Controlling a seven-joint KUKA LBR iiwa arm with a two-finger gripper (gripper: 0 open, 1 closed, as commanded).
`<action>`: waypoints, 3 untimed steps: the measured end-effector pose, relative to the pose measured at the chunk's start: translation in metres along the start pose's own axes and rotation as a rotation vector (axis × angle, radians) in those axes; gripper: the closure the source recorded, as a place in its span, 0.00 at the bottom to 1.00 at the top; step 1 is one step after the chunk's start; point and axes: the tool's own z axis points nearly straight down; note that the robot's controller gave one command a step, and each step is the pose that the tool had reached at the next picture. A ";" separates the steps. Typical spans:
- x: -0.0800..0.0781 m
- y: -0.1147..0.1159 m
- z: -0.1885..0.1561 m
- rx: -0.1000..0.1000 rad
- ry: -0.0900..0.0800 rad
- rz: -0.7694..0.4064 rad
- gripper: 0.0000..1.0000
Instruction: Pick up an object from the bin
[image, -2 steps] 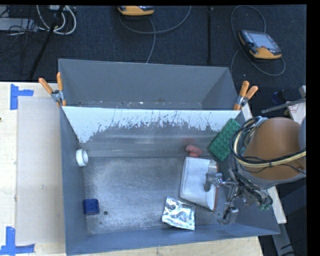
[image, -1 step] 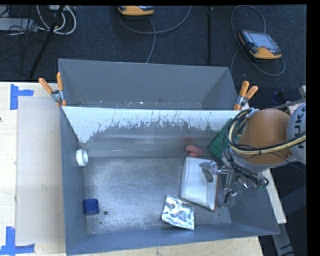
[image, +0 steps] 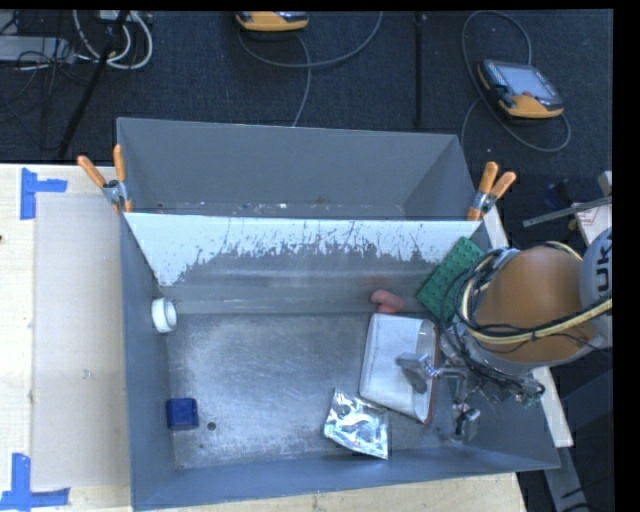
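Observation:
My gripper (image: 447, 388) hangs low at the bin's right side, over the right edge of a flat white-grey box (image: 392, 372) that lies on the floor there. A crumpled silver foil packet (image: 357, 428) lies just left of and below the gripper, touching the box's front corner. A green mesh pad (image: 452, 272) leans against the right wall behind the gripper. A small pink thing (image: 386, 297) lies beyond the box near the back wall.
A small blue cube (image: 181, 412) sits in the front left corner. A white roll (image: 163, 315) rests by the left wall. The arm's orange dome and cables overhang the right rim.

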 end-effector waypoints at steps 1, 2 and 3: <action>-0.013 -0.010 0.002 -0.006 0.009 0.045 0.00; -0.058 -0.046 0.002 -0.002 0.006 0.101 0.00; -0.032 -0.001 0.000 0.002 -0.002 -0.025 0.00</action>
